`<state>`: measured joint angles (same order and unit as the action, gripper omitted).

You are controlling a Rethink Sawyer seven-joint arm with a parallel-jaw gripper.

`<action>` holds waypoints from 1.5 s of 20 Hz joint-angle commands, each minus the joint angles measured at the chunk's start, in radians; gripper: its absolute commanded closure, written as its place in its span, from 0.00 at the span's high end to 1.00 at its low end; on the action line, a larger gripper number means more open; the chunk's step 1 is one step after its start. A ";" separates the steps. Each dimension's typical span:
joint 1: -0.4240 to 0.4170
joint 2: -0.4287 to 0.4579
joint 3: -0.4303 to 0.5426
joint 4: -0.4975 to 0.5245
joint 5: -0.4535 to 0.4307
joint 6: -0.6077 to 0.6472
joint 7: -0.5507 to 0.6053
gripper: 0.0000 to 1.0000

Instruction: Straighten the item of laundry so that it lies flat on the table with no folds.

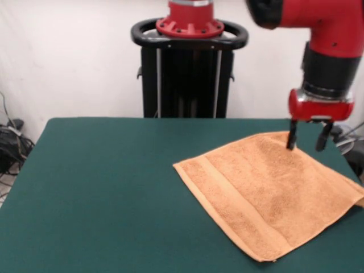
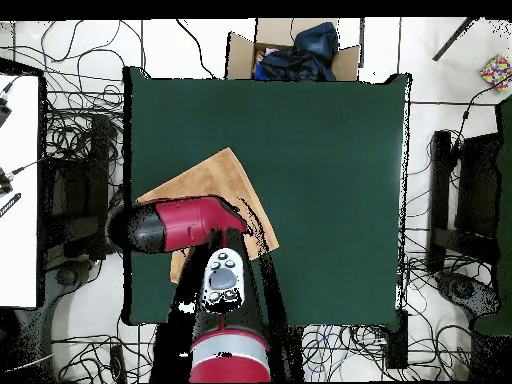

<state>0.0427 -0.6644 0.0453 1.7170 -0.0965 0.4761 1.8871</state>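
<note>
Now the gripper (image 1: 307, 138) hovers over the towel's (image 1: 267, 190) far corner, fingers spread and holding nothing.

Likely it is lined up to pinch that corner and pull it out. The towel lies diamond-wise at one side of the table (image 1: 102, 187), one corner spilling over the edge; broad bare green cloth opens toward the other side.

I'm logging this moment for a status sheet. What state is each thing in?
towel: spread out, rotated diamond-wise, its right corner hanging over the table edge
end effector: open, empty, fingers pointing down over the towel's far corner
table: carries the towel at its right side
cardboard box: open, clothes inside
</note>
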 commanded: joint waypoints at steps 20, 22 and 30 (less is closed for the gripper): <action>-0.181 0.110 0.100 -0.060 -0.116 -0.020 -0.019 1.00; -0.206 0.093 0.115 -0.022 -0.124 -0.030 -0.031 1.00; -0.259 -0.126 0.131 0.240 -0.146 -0.035 -0.034 1.00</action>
<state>-0.1938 -0.6716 0.0824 1.7855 -0.1841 0.4559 1.8871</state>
